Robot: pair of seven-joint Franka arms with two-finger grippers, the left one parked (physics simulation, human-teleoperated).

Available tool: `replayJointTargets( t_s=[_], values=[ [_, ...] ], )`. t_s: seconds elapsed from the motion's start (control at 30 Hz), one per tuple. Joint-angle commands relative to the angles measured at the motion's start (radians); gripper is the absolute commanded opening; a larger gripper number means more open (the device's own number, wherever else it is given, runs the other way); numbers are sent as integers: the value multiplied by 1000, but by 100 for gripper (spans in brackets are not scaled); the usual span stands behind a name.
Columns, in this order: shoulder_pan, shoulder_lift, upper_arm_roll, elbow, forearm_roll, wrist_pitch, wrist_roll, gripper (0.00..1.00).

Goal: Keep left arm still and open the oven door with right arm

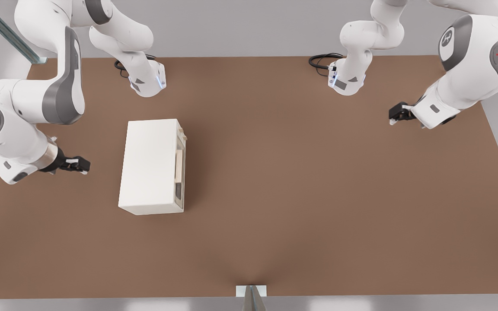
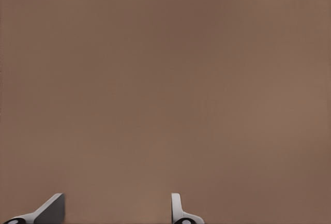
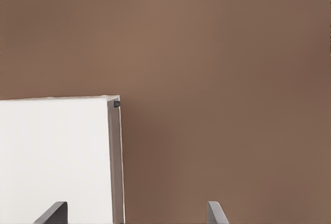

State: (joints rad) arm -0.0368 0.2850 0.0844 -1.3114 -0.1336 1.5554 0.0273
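The oven is a plain cream-white box, and there is only one of it. It sits on the brown table, left of the middle of the front view. Its door is the thin side facing the front view's right. The door lies flat against the box, so it is closed. It has a dark window and one tan bar handle running along it. The right arm is big and white with grey patches and a small blue-white light, at the left edge of the front view. Its black gripper hangs just left of the oven, not touching it. In the wrist view the two fingers stand apart with nothing between them, and the oven's corner shows near them. Two arms show in all.
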Motion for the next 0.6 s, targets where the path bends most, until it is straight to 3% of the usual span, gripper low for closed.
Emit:
replayJointTargets(
  t_s=[0.0, 0.07, 0.1, 0.17, 0.23, 0.4, 0.47, 0.5, 0.57],
  values=[
    [0, -1, 0, 0, -11, 77, 3, 100],
    [75, -1, 11, -37, -81, 78, 13, 100],
    [208, 11, 12, -68, -299, 72, 26, 100],
    [348, 68, 12, -68, -339, 15, 140, 100],
    [529, 135, 14, -55, -508, -103, 318, 100],
    [778, 335, 0, 113, -661, -265, 486, 97],
    [793, 356, -2, 106, -664, -336, 571, 32],
    [790, 358, -18, 97, -661, -371, 576, 21],
    [785, 370, -32, 74, -658, -376, 645, 21]
  ],
)
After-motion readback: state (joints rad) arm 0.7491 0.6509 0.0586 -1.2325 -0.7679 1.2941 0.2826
